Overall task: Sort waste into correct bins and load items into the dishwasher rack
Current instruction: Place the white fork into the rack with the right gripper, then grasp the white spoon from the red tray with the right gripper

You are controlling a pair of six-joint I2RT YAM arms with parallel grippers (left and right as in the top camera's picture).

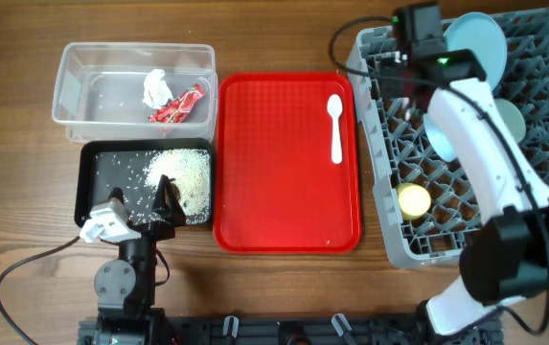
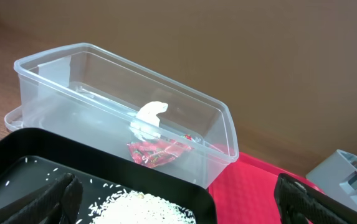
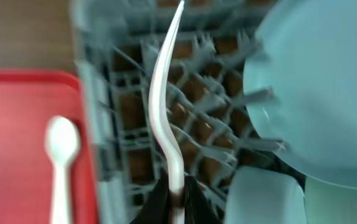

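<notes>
My right gripper [image 3: 177, 200] is shut on the handle of a white plastic fork [image 3: 164, 81] and holds it over the left part of the grey dishwasher rack [image 1: 381, 196]. The rack holds a light blue plate [image 1: 475, 43], a light blue bowl [image 1: 445, 134], a pale green bowl [image 1: 512, 120] and a yellow cup [image 1: 413, 199]. A white spoon [image 1: 335, 125] lies on the red serving tray [image 1: 284, 201]. My left gripper [image 2: 181, 211] is open and empty above the black tray [image 1: 97, 177], which holds rice [image 1: 186, 172]. The clear tub [image 1: 73, 86] holds a white tissue [image 1: 156, 88] and a red wrapper [image 1: 180, 107].
The red tray lies between the two bins on the left and the rack on the right. The right arm [image 1: 490, 163] reaches across the rack from the front right. A cable [image 1: 25, 268] loops on the table at the front left.
</notes>
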